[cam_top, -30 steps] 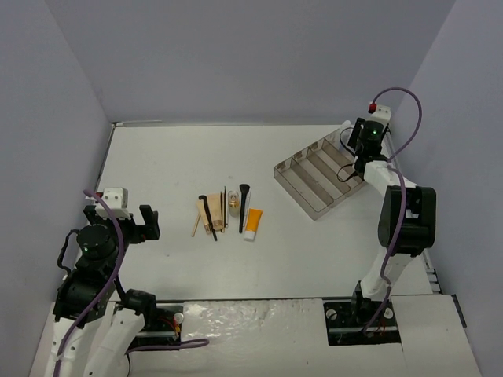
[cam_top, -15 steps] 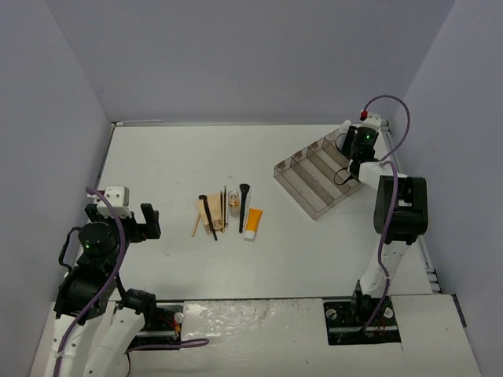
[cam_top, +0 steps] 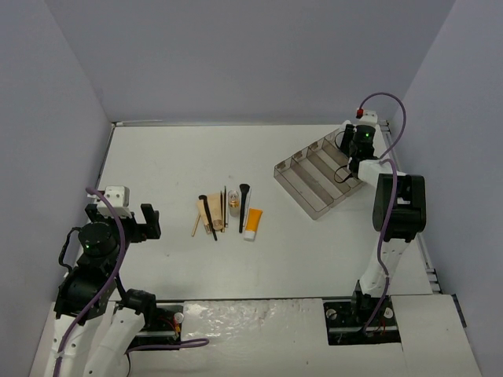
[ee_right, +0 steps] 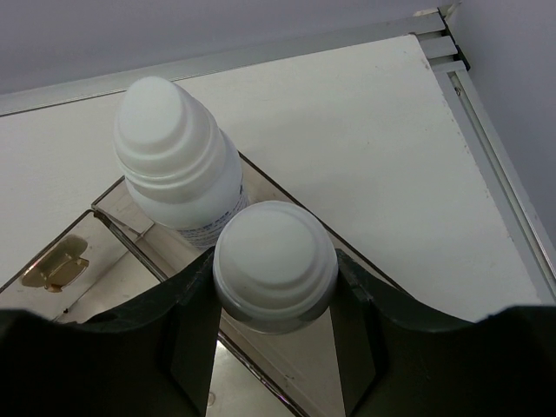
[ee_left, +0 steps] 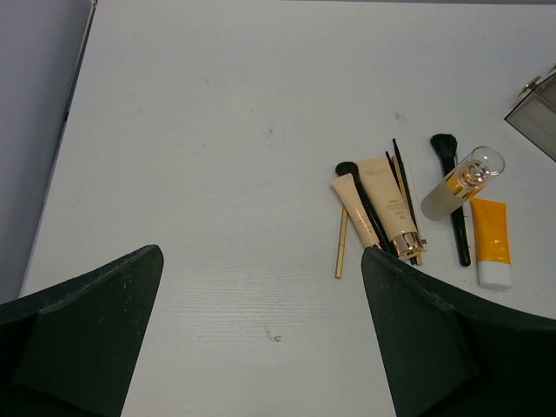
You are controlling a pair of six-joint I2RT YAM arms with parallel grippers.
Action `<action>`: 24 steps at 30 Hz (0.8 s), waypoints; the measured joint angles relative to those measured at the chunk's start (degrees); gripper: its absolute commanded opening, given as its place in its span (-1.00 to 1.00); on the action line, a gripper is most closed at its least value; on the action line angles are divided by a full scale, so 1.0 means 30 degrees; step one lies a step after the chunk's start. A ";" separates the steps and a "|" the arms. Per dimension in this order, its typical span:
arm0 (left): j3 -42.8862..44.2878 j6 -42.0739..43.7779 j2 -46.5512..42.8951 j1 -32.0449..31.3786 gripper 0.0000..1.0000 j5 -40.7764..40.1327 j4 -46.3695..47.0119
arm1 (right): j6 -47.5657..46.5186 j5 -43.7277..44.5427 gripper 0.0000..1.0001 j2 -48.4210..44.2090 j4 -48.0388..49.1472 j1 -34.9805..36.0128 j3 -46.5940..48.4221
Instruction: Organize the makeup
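Tray [cam_top: 310, 184] is set at table's 2 o'clock. Bottle [ee_right: 275, 261] is clamped by right gripper [ee_right: 275, 317] at tray's end slot, with second bottle [ee_right: 178, 152] just beside at 11 o'clock. Left gripper [ee_left: 261, 339] is spread wide and empty. Loose makeup [ee_left: 408, 213] is laid at its 3 o'clock.

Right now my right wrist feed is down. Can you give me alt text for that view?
The right gripper clamps a white bottle by its rounded cap, over the end of the clear tray. A second white bottle stands just behind it, upper left, in the tray. A small gold piece lies in a compartment further left.
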 measured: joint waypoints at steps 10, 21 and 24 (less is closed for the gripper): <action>0.0000 0.0000 0.0000 0.0000 0.94 0.0007 -0.0005 | -0.0551 -0.0608 0.59 0.0007 -0.0476 0.0162 0.0327; 0.0000 0.0000 -0.0022 0.0000 0.94 0.0007 -0.0003 | -0.0361 0.0114 0.99 -0.2219 -0.3102 0.0607 0.0087; 0.0000 0.0000 -0.0022 0.0000 0.94 0.0019 -0.0001 | 0.0415 0.0708 1.00 -0.4769 -0.4016 0.0953 -0.0541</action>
